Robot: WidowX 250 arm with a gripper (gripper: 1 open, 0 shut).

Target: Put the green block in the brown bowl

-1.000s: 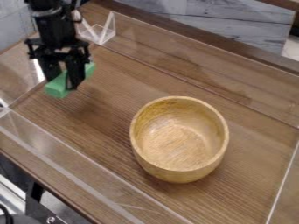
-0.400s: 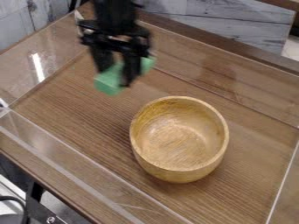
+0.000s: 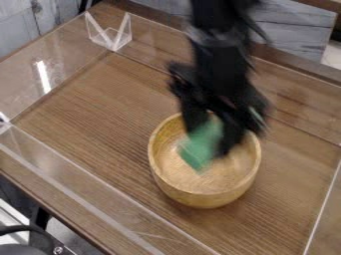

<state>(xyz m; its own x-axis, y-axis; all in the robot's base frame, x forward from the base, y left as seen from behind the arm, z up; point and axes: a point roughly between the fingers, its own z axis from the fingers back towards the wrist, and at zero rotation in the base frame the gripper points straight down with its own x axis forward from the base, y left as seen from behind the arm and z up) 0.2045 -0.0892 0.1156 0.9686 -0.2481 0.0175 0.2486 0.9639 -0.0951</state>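
The brown bowl [image 3: 170, 177], a round light tan wooden bowl, sits on the wooden table at lower right of centre. My gripper [image 3: 210, 134] hangs over the bowl's opening, pointing down, blurred by motion. It is shut on the green block [image 3: 201, 147], which hangs tilted between the fingers just above the bowl's inside. The black arm hides the far rim of the bowl.
A clear plastic wall [image 3: 80, 204] runs along the table's front edge and a clear stand [image 3: 108, 32] sits at the back left. The wood-grain tabletop [image 3: 94, 110] stretches left of the bowl. Grey marble-look wall behind.
The gripper has carried the green block from the table's left side rightward and toward the front, and now holds it over the bowl. The bowl has stayed in place.
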